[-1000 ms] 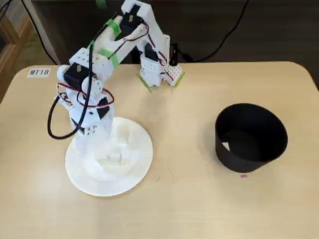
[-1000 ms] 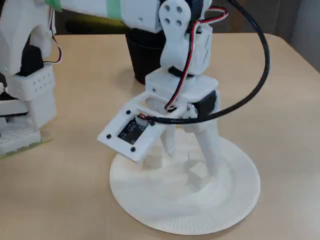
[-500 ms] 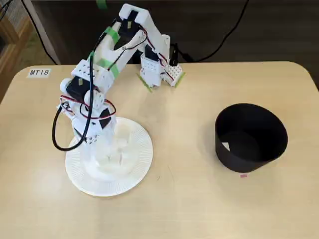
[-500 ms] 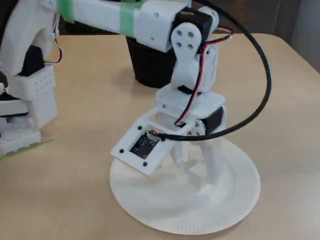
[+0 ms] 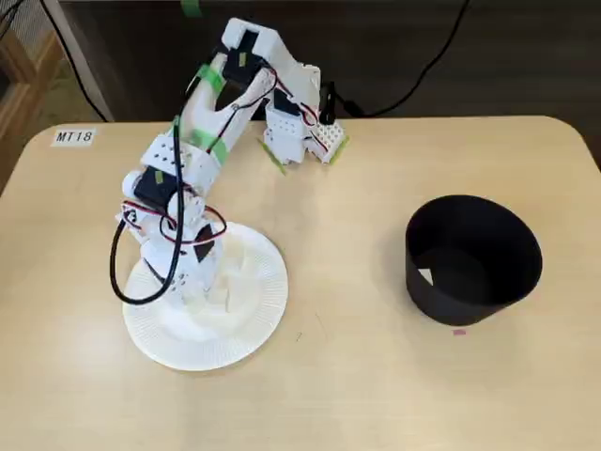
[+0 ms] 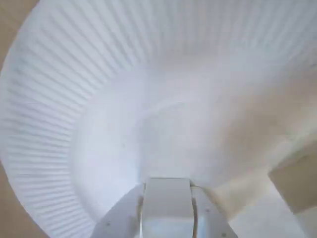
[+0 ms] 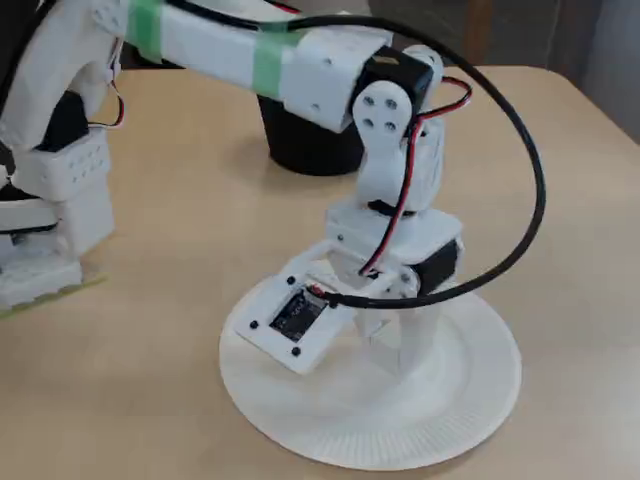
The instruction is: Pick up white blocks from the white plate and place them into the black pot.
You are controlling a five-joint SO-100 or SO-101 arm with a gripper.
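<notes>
The table (image 5: pixel 357 376) is big, flat and pale wood. On it sits the plate (image 5: pixel 258 324), round, white paper with tiny ridges all around its rim. My arm (image 5: pixel 202 122) is white plastic with green tape, and it bends down over the plate. The pot (image 5: pixel 472 258) is black, dull and round with tall walls, and it stands well apart from the plate, off to the right in the fixed view from above. My claw (image 7: pixel 395 350) points almost straight down, its tips right at the plate's smooth middle. The blocks (image 5: pixel 221 293) are small, pale cubes with flat faces and sharp corners, bunched in the plate's middle, just beside my claw on its right in that same view. In the wrist view one block (image 6: pixel 292 181) lies low on the right, off to the side of my fingers (image 6: pixel 167 206). My claw is nearly pinched, with a block between its fingers. I think I must lift that block.
</notes>
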